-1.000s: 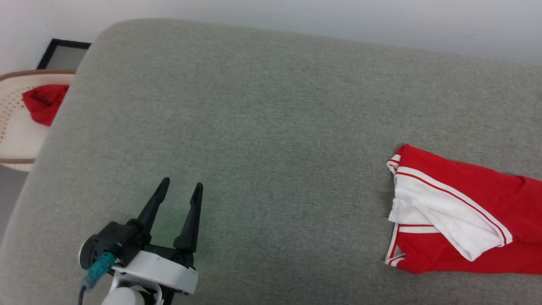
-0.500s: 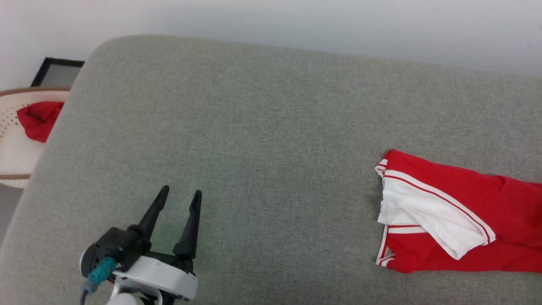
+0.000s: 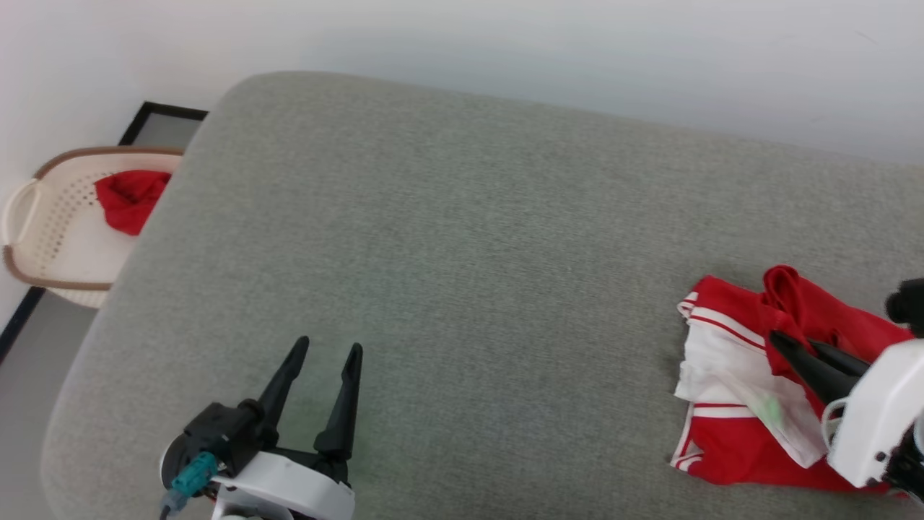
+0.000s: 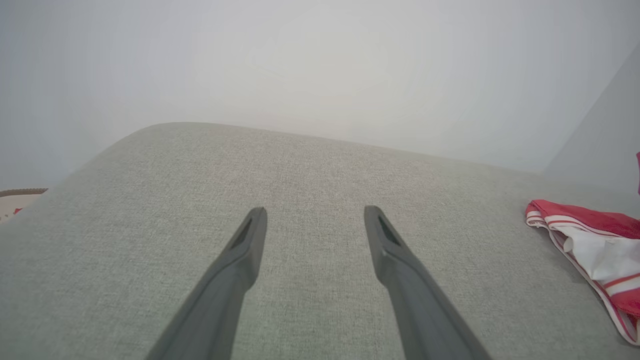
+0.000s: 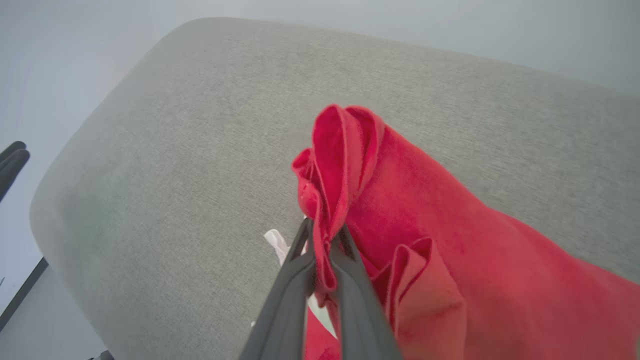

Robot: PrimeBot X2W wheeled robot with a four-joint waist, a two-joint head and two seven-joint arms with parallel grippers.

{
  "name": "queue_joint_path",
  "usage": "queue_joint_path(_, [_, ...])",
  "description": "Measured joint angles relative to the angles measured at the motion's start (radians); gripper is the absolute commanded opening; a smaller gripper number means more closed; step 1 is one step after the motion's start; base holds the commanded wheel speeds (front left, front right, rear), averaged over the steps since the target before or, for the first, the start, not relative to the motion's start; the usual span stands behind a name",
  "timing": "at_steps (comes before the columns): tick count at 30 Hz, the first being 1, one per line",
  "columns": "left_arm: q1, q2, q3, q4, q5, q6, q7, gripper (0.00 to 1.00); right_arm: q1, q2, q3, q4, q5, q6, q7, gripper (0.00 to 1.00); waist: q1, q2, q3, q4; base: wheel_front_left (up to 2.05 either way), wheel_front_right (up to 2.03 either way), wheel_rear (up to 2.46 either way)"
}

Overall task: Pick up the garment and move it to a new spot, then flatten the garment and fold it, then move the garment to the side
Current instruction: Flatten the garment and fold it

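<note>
Right gripper (image 3: 781, 342) clamped on a raised red fold of the garment (image 3: 722, 440); cloth runs rightward from the jaws; left gripper (image 3: 330, 347) jaws apart, well off to the left

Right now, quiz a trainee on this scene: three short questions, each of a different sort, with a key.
1. True or false: the right gripper is shut on a red fold of the garment.
2. Pick one: the left gripper is A) open, holding nothing; B) shut on a sleeve; C) shut on a white panel.
3. Fill in: the cream basket past the left end of the grey cushion holds a ___ cloth.

Key: 1 true; 2 A; 3 red.
</note>
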Motion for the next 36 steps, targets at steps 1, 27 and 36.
queue_joint_path(1, [0.002, -0.001, -0.002, 0.001, 0.0, 0.0, 0.0, 1.0, -0.008, 0.003, 0.016, 0.003, -0.009, 0.0, 0.0, 0.0, 0.0, 0.0001, -0.002, 0.007, 0.0, 0.0, 0.0])
queue_joint_path(27, [0.012, -0.023, -0.005, 0.023, -0.015, 0.0, 0.0, 1.0, -0.081, -0.004, 0.202, 0.272, -0.03, 0.0, -0.208, 1.0, 0.0, 0.0001, -0.022, 0.063, 0.0, 0.0, 0.0])
queue_joint_path(36, [0.015, -0.002, 0.001, 0.022, -0.016, 0.0, 0.0, 1.0, -0.09, -0.053, 0.16, 0.251, -0.014, 0.0, -0.264, 1.0, 0.0, 0.0, -0.039, 0.003, 0.0, 0.0, 0.0])
